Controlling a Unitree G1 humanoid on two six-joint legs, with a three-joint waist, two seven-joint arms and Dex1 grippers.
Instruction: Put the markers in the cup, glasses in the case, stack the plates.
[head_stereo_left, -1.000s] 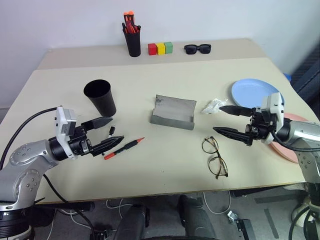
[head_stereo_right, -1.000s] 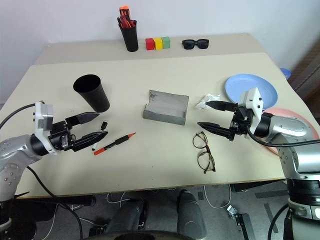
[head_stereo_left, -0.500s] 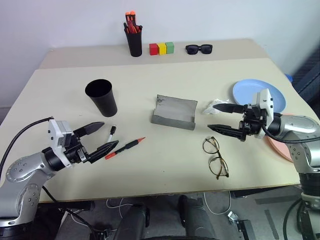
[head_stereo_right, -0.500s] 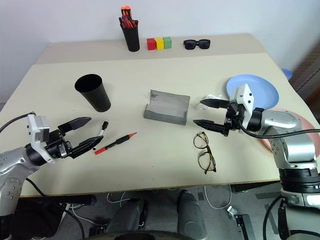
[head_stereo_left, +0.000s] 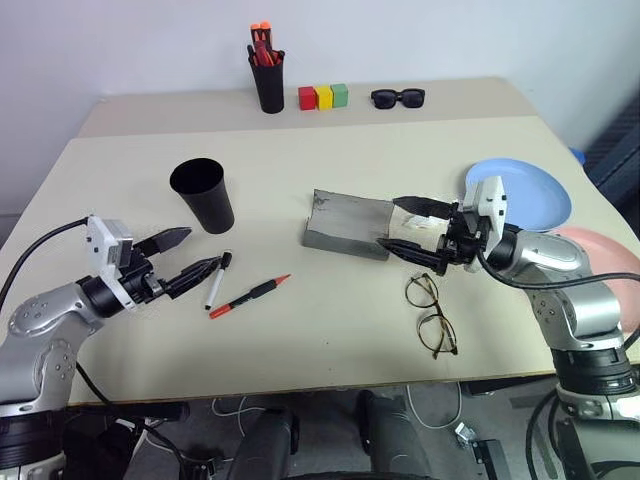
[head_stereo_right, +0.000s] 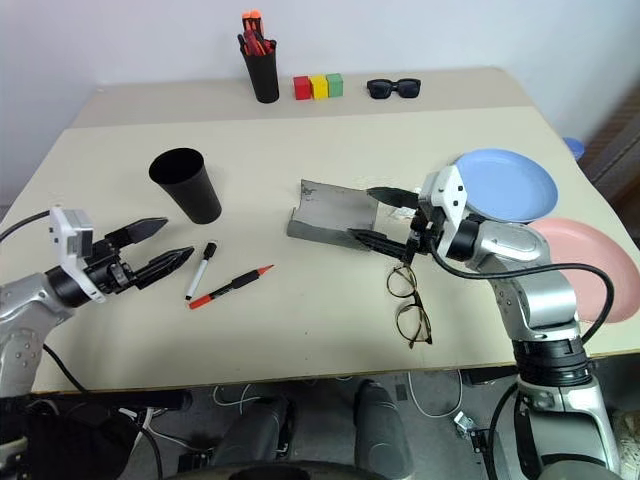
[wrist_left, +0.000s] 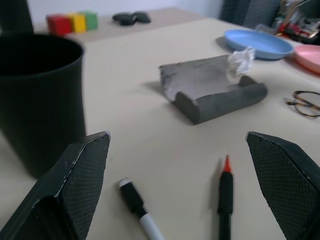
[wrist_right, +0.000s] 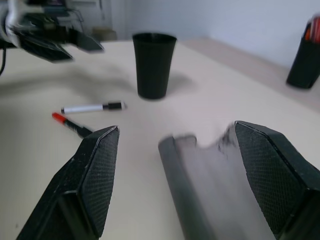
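Gaping grey felt case (head_stereo_left: 345, 224), tapered matte cup (head_stereo_left: 203, 195).

Pale beige table (head_stereo_left: 330, 330) in front, butted against a second table (head_stereo_left: 200, 108) of like colour behind it, that one standing against a plain white wall (head_stereo_left: 130, 40). Grey floor (head_stereo_left: 500, 420) below the near edge, strewn with black and white cables (head_stereo_left: 435, 405). Even, soft light throughout, with faint shadows on the tabletop.
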